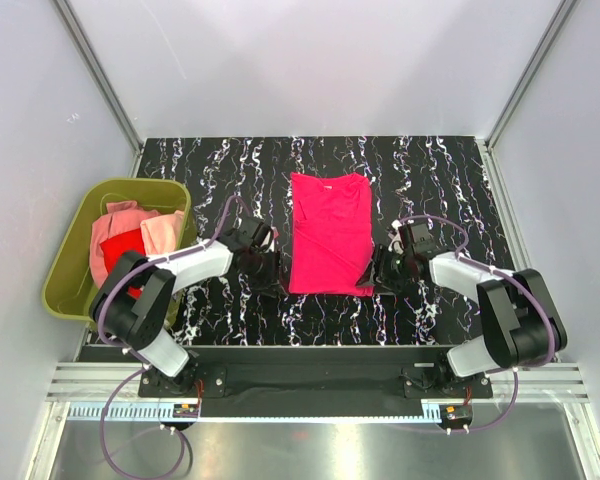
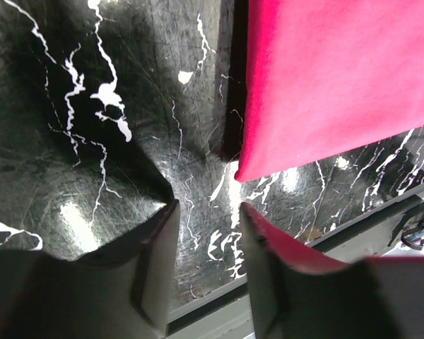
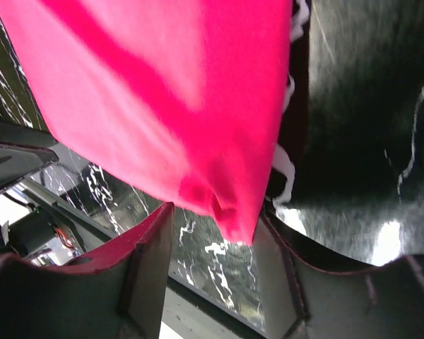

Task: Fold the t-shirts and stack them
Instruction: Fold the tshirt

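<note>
Nearest, left tool (image 2: 208,212): parted, empty, just beside near-left corner of magenta t-shirt (image 1: 328,235). Opposite, right tool (image 3: 215,215): parted, near-right corner between, unclamped. Beyond, folded narrow, flat on table (image 1: 430,170). Off left, red t-shirt (image 1: 123,245), salmon t-shirts (image 1: 163,230) heaped in olive-green tub (image 1: 62,275).

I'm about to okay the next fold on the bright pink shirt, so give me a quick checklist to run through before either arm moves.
1. Left gripper open and empty: ok, only bare table between its fingers.
2. Right gripper open: ok, jaws apart, not clamped.
3. Magenta t-shirt corner at the right gripper: ok, it sits at the mouth of the jaws.
4. Shirt corner at the left gripper: not ok, it lies ahead of one finger, beside the gap.
5. Shirt flat in a narrow strip: ok from above.
6. Other shirts out of the way: ok, the red shirt and the salmon shirts are in the tub.
</note>
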Controlling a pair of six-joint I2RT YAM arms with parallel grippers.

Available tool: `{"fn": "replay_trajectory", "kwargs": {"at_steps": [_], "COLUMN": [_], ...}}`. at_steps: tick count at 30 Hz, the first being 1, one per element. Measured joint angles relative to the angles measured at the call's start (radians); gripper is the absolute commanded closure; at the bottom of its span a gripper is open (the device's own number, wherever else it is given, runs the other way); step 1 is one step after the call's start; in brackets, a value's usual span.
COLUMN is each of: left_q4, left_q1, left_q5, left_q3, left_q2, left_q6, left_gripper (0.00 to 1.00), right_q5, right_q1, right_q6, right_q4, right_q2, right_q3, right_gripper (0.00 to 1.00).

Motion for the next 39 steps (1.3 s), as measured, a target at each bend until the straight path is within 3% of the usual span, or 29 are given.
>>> {"fn": "replay_trajectory", "kwargs": {"at_steps": [8,18,21,23,25,26,27,30,35,39], "left_q4": [0.034,0.085,0.099,0.114,0.123,0.126,0.128,0.134,0.11,0.036], "left_q1": [0.0,0.001,0.003,0.003,0.003,0.003,0.003,0.003,-0.01,-0.051], "left_q5": [0.013,0.043,0.064,0.077,0.08,0.08,0.08,0.084,0.072,0.027], "left_q3": [-0.004,-0.003,0.005,0.008,0.008,0.008,0.008,0.008,0.006,-0.002], "left_q2": [-0.006,0.032,0.053,0.066,0.075,0.08,0.082,0.088,0.061,-0.082], "left_q6": [-0.002,-0.006,-0.012,-0.014,-0.017,-0.017,-0.021,-0.016,-0.019,-0.041], "left_gripper": [0.49,0.51,0.57,0.68,0.78,0.95,1.0,1.0,1.0,1.0], "right_q5": [0.014,-0.012,-0.01,-0.008,-0.004,0.0,0.006,0.027,0.043,0.058], "right_q1": [0.001,0.003,0.005,0.005,0.006,0.007,0.009,0.016,0.031,0.056], "right_q6": [0.006,0.021,0.023,0.023,0.023,0.023,0.018,0.018,0.021,0.034], "right_q4": [-0.012,0.027,0.027,0.027,0.026,0.023,0.02,0.005,-0.04,-0.097], "right_q2": [-0.024,0.006,0.006,0.006,0.006,0.006,0.006,0.006,-0.033,-0.144], "right_q3": [-0.028,-0.029,-0.028,-0.028,-0.028,-0.028,-0.029,-0.037,-0.04,-0.056], "right_gripper": [0.45,0.5,0.5,0.51,0.58,0.71,0.78,1.0,1.0,1.0]}}
